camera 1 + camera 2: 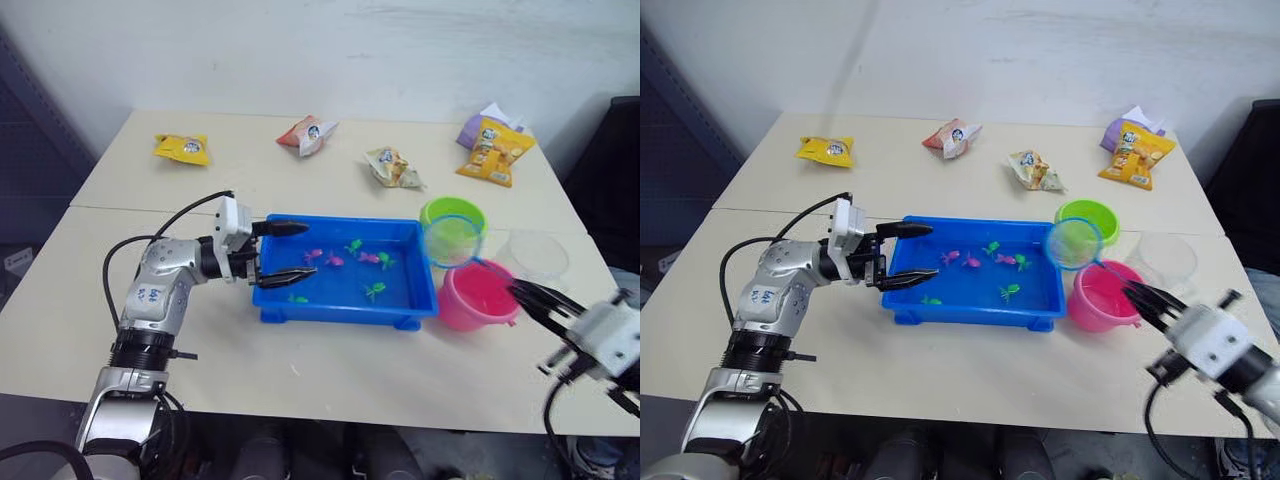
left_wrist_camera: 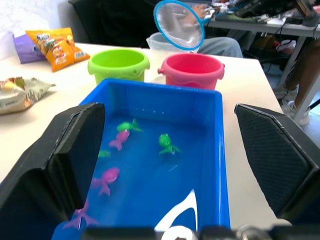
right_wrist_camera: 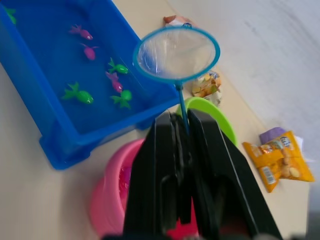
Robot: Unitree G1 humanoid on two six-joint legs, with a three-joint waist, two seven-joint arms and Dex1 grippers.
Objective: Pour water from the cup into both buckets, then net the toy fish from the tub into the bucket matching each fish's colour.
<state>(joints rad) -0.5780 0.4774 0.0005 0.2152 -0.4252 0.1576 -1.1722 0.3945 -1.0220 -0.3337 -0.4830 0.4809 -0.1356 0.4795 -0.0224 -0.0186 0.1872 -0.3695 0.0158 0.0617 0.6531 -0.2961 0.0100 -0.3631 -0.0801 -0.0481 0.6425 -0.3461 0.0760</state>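
The blue tub (image 1: 340,311) sits mid-table holding water and several small toy fish, pink (image 1: 333,259) and green (image 1: 376,290). My left gripper (image 1: 298,250) is open, its fingers (image 2: 75,155) straddling the tub's left end. To the tub's right stand the lime green bucket (image 1: 452,210) and, nearer, the pink bucket (image 1: 478,297); the clear cup (image 1: 537,258) stands right of them. My right gripper (image 1: 522,293) is shut on the blue stick of the net. The net's blue-rimmed hoop (image 1: 452,241) hangs in the air over the tub's right end, in front of the green bucket; the mesh (image 3: 176,53) looks empty.
Snack packets lie along the far side of the table: yellow (image 1: 182,148), red-and-white (image 1: 307,134), pale (image 1: 392,167), orange (image 1: 496,150) and purple (image 1: 470,128). A seam (image 1: 120,208) crosses the tabletop left of the tub. Bare table runs in front of the tub.
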